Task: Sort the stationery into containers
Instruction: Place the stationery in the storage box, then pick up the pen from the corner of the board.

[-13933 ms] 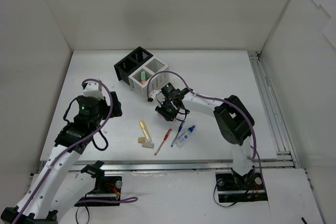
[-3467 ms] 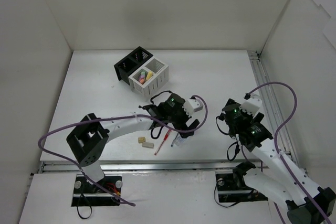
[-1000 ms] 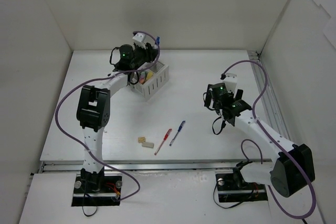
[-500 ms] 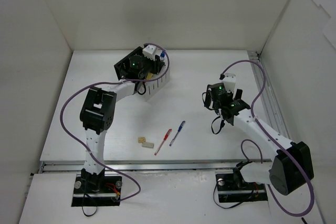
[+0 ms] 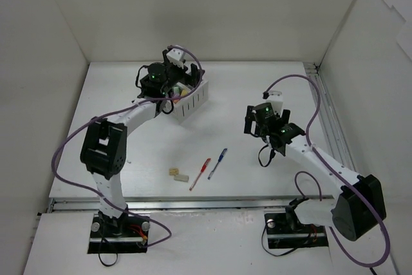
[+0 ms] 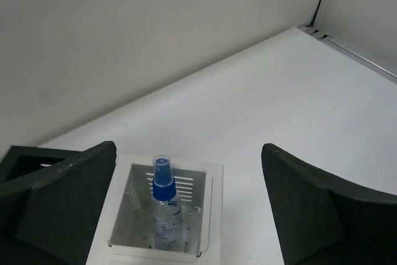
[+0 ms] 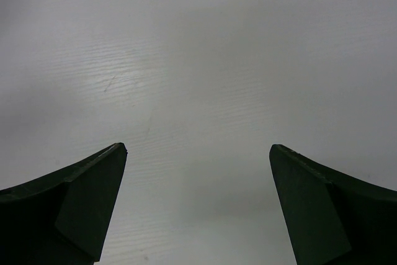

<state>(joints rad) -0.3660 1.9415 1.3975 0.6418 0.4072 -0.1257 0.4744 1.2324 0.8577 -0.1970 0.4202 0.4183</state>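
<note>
Left gripper [image 6: 189,153]: fingers spread wide, released, above white box [image 6: 209,209], upper left of overhead view. Bottle [image 6: 164,209] upright in compartment, lower centre of wrist view. Raise your arm straight up; keep fingers off cap, or bottle may tip. Right gripper [image 7: 197,147] agape over table [image 7: 198,60]. Red pen [image 5: 200,173], blue pen [image 5: 217,163], erasers [image 5: 178,174]: lower centre, unsorted.

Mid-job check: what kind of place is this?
Probably a robot test cell: plain white walls box in a white table, metal rails edge it, and a left arm and right arm are bolted at its near edge.
</note>
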